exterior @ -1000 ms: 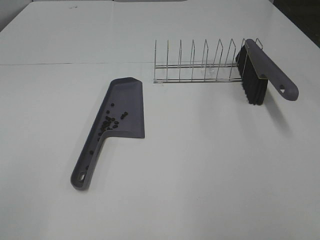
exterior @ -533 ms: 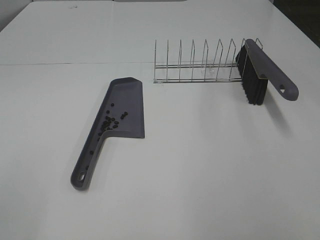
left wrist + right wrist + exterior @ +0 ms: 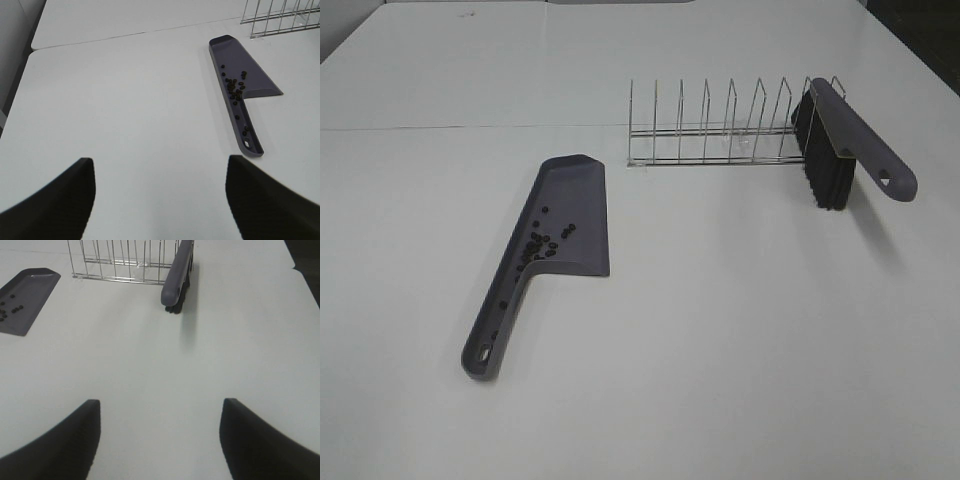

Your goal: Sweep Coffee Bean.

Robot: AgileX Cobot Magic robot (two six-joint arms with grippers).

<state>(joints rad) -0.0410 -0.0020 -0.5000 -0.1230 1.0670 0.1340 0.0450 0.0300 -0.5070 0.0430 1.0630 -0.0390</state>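
Observation:
The coffee beans [image 3: 538, 245] lie as tiny dark ovals inside the grey-purple dustpan [image 3: 575, 205], gathered toward its left wall, with a few down the handle channel [image 3: 500, 305]. The dustpan lies flat on the white table, left of centre. The left wrist view shows the same beans [image 3: 235, 89] in the dustpan [image 3: 250, 75], far ahead of my left gripper [image 3: 159, 200], which stands open over bare table. My right gripper [image 3: 160, 440] is open too, over bare table, well short of the brush [image 3: 177, 275]. Neither arm appears in the exterior high view.
A grey-purple brush with black bristles [image 3: 825, 150] rests in the right end of a wire rack [image 3: 720, 130] at the back of the table, its handle [image 3: 880, 160] pointing forward. The rack [image 3: 125, 262] also shows in the right wrist view.

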